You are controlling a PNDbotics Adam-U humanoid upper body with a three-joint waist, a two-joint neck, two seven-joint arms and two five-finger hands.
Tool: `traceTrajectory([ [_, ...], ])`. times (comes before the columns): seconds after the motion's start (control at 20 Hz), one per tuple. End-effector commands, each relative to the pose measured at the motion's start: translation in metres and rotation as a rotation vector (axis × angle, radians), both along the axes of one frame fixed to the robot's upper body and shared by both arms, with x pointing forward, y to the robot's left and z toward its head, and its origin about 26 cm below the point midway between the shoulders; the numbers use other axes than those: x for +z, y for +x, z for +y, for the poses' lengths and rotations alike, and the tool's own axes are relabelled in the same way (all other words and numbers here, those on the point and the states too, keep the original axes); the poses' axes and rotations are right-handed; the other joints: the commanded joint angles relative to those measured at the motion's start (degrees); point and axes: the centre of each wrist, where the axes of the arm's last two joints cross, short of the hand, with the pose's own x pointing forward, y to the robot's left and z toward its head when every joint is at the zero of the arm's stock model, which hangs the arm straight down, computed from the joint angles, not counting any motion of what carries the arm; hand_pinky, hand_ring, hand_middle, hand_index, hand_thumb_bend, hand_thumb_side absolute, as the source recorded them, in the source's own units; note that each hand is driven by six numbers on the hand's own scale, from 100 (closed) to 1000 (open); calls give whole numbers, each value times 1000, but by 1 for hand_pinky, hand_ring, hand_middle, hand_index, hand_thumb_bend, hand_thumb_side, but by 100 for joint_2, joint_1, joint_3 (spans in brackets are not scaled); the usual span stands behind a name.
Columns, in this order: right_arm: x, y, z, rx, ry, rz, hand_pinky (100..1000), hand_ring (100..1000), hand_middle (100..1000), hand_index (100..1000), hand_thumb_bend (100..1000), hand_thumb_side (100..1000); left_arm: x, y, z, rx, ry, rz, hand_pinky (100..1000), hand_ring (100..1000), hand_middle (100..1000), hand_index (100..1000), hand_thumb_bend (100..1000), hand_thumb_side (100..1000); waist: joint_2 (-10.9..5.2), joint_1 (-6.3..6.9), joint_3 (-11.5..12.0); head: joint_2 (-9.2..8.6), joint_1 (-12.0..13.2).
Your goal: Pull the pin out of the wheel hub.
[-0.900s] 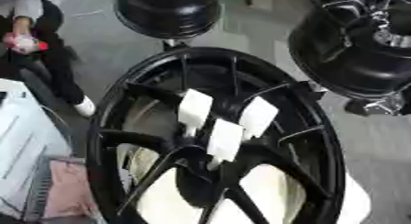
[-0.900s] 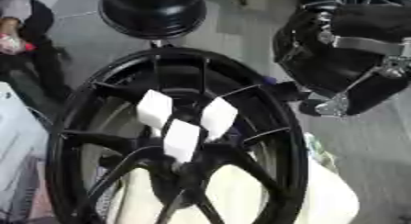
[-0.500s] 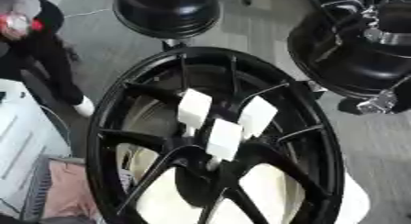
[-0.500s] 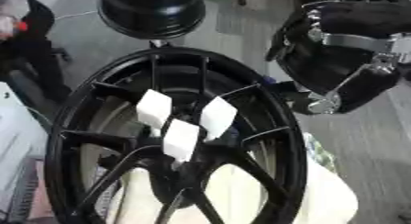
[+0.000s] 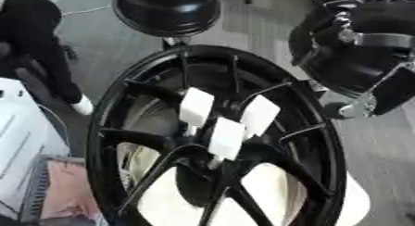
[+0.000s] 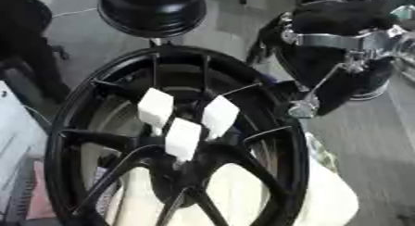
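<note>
Nothing among the things themselves has shifted since the earlier frames; only my right hand [image 6: 340, 58] has come a little further in from the upper right of the frame, and now hangs just beside the rim. I see its black shell, a silver band and thin linkage rods, but I cannot tell how far its fingers are spread, and it has hold of nothing that I can see. My left hand shows in neither view.

Outward from the hand lies the wheel hub [image 5: 122, 141], a black spoked rim filling the middle of the frame and tilted toward me. I judge it heavy and stiff, unlikely to budge when I pull. At its centre stand three white tabs [image 5: 226, 138], clustered close together just above where the spokes meet; I take these for the pins, though I cannot make out their stems. They look light and rigid, probably smooth-faced and prone to slipping, so I would pinch one across its flat faces and draw straight along its axis, avoiding the neighbouring two.
</note>
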Motion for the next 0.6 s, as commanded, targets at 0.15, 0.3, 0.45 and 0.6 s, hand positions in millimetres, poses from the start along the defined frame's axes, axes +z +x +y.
traceTrajectory([
  [0.15, 6, -2, 15, 10, -12, 23, 845, 763, 700, 798, 479, 215, 7, -3, 2, 6, 37, -19, 775, 654, 618, 795, 100, 683, -58, 18, -25, 19, 52],
  [0.3, 6, -2, 20, 15, -9, 37, 844, 762, 701, 798, 479, 212, 6, -3, 2, 7, 38, -19, 775, 654, 618, 795, 100, 687, -23, 3, -14, 23, 60],
  [0.45, 5, -1, 23, 18, -8, 42, 843, 765, 707, 801, 492, 200, 6, -2, 1, 7, 40, -19, 775, 653, 618, 795, 100, 693, 21, -16, 33, 18, 66],
  [0.6, 4, -1, 26, 28, -17, 46, 845, 769, 715, 804, 505, 193, 6, -2, 0, 7, 40, -20, 775, 653, 618, 795, 100, 697, 59, -28, 64, 28, 70],
])
